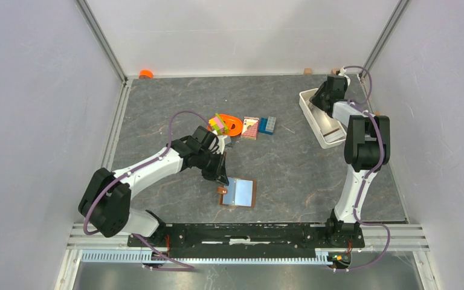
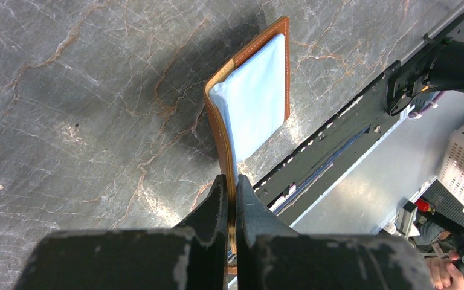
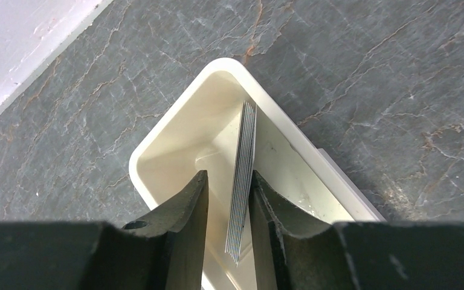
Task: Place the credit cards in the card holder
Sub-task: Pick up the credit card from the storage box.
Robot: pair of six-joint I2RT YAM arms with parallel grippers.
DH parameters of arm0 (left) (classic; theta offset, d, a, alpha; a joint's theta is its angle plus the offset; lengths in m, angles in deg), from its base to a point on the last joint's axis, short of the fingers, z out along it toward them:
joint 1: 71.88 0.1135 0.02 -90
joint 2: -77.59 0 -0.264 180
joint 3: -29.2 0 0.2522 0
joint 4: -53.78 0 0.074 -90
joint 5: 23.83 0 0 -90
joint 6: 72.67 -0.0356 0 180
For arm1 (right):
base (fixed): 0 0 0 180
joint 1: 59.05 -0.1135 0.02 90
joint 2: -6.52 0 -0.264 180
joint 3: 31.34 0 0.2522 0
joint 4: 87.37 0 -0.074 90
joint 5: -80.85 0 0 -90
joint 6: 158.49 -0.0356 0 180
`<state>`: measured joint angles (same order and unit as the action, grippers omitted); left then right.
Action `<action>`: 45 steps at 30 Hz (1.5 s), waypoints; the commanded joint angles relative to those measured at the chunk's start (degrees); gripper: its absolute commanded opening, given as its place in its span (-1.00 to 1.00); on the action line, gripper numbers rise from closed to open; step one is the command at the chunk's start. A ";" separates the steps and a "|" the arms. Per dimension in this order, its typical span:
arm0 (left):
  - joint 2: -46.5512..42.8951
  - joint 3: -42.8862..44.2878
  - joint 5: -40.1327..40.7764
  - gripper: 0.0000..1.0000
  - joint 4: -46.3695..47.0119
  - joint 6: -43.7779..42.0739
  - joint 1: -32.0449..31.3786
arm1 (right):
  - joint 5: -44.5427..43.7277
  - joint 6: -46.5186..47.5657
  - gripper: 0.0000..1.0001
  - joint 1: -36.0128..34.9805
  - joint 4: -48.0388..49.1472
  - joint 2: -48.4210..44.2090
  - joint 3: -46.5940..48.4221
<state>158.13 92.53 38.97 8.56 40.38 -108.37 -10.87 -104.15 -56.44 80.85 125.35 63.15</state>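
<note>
Top view. The card holder (image 2: 216,124) lies open on the grey marbled table (image 1: 302,175), just below the middle of the frame. Its own light blue sleeves cover most of its inside, with the brown border showing around them.

Left wrist view. The left gripper (image 2: 231,192) comes in from the bottom centre. Its jaws are pressed together on the near brown edge of the card holder, with no gap showing beyond the leather itself. The wallet runs from the fingertips towards the upper middle of the frame, and the gripped edge is lifted a little off the table.

Right wrist view. The right gripper (image 3: 229,180) is over the white tray (image 3: 181,130), which sits at the upper right of the top view near the side wall. A stack of credit cards (image 3: 246,139) stands on edge inside the tray and passes between the two fingers. The jaws are narrow but not closed. The finger on the right of the frame is close against the stack, and a clear gap shows beside the other finger.

Elsewhere, upper middle of the top view: an orange toy (image 1: 232,125), a pink-and-white block (image 1: 251,127) and blue bricks (image 1: 268,125) lie in a short row, well apart from the right gripper but close to the left one.
</note>
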 commanded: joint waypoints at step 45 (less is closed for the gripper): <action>0.38 2.48 -1.01 -0.96 -0.70 -2.85 -0.78 | -8.96 3.88 -1.00 0.90 -1.84 -7.17 -2.38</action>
<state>158.24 92.63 38.99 8.36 40.33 -108.76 -16.59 -101.59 -55.94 80.26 120.89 60.90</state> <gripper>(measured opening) 0.052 0.006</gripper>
